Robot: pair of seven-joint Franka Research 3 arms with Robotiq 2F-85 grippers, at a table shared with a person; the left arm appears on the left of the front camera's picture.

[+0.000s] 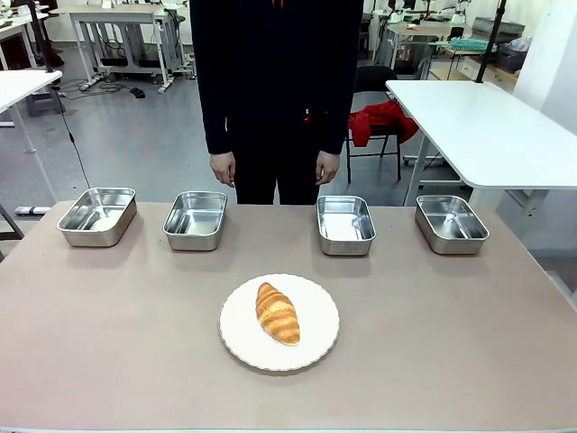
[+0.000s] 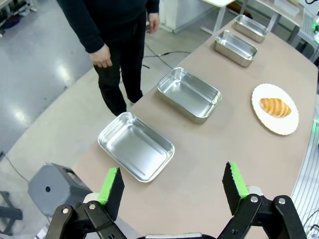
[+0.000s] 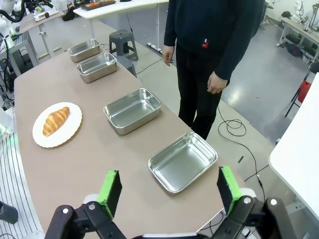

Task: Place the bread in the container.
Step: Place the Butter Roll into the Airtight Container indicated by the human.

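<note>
Croissant point(image 1: 278, 313) on white plate point(image 1: 317, 336), untouched; left end effector point(image 2: 173, 179), right end effector point(image 3: 169, 181) both released. Pinch mid-body gently, across width.

We see a glossy grey floor point(image 1: 135, 144), white tables point(image 1: 487, 126), 1 chair point(image 1: 371, 81) draped in red cloth point(image 1: 383, 119), and 2 grey stools point(image 3: 122, 40).

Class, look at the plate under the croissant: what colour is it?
White. The plate holding the bread shows best in the front view.
</note>
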